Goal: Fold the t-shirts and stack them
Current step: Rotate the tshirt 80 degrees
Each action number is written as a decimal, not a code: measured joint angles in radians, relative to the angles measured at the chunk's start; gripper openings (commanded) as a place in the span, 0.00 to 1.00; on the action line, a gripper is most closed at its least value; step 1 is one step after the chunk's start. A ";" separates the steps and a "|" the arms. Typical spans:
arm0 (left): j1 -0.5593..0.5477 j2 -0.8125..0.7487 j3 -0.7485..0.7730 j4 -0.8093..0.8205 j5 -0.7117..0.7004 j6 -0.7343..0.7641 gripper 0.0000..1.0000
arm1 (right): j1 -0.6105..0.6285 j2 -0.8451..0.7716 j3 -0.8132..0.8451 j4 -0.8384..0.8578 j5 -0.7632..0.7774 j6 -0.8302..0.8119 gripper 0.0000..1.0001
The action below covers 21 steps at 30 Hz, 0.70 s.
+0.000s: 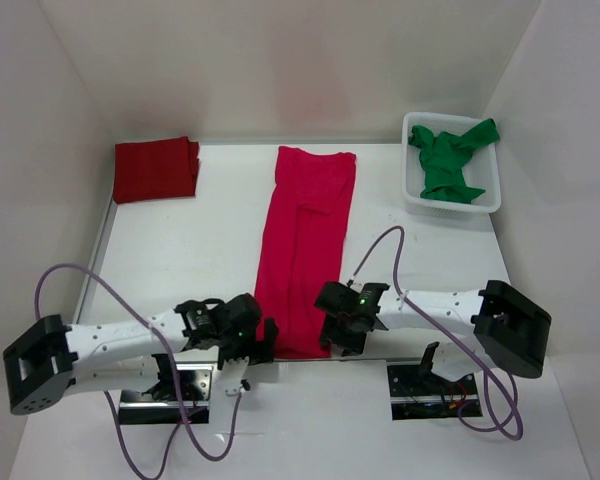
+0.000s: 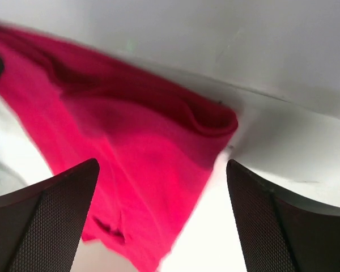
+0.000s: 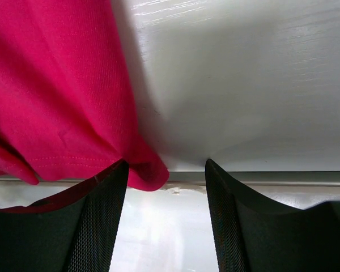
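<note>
Green t-shirt lies crumpled in white basket — draped over far rim.

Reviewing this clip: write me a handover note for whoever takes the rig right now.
Left tool: open, holding nothing.
Right tool: open, holding nothing. Both sit at the near end of the crimson shirt.
Crimson shirt: a long strip mid-table, sides folded in.
Dark red shirt: folded, far left.
Green shirt: crumpled in the white basket.
Left to do: fold the crimson strip crosswise and stack it, then fold and stack the green shirt.
</note>
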 measured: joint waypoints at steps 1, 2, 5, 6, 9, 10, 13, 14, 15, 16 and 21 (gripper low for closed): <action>0.000 -0.037 -0.014 -0.003 -0.011 -0.024 1.00 | 0.000 0.000 0.000 0.001 0.000 -0.003 0.62; 0.001 -0.080 -0.027 -0.005 -0.016 -0.051 1.00 | 0.000 0.000 0.000 0.001 0.000 -0.006 0.62; 0.001 -0.298 -0.050 -0.013 -0.015 -0.160 1.00 | 0.003 0.000 0.000 0.002 0.002 -0.018 0.62; 0.001 -0.377 -0.046 -0.028 -0.007 -0.192 1.00 | 0.005 0.000 0.000 0.003 0.003 -0.020 0.62; 0.001 -0.567 -0.026 -0.095 0.032 -0.246 1.00 | 0.005 -0.001 0.000 0.003 0.004 -0.029 0.63; 0.001 -0.621 -0.031 -0.109 0.042 -0.257 1.00 | 0.005 -0.001 0.000 0.004 0.004 -0.033 0.63; 0.001 -0.717 -0.094 -0.138 0.039 -0.257 0.97 | 0.008 -0.001 0.000 0.005 0.004 -0.039 0.63; 0.001 -0.736 -0.121 -0.154 0.032 -0.251 0.91 | 0.011 -0.001 0.001 0.005 0.004 -0.040 0.63; 0.001 -0.748 -0.149 -0.171 0.022 -0.246 0.78 | 0.013 -0.001 0.001 0.005 0.004 -0.041 0.63; 0.001 -0.752 -0.168 -0.185 0.011 -0.237 0.74 | 0.014 -0.001 0.000 0.005 0.004 -0.042 0.63; 0.001 -0.687 -0.199 -0.215 0.001 -0.199 0.73 | 0.014 -0.002 0.000 0.006 0.004 -0.039 0.64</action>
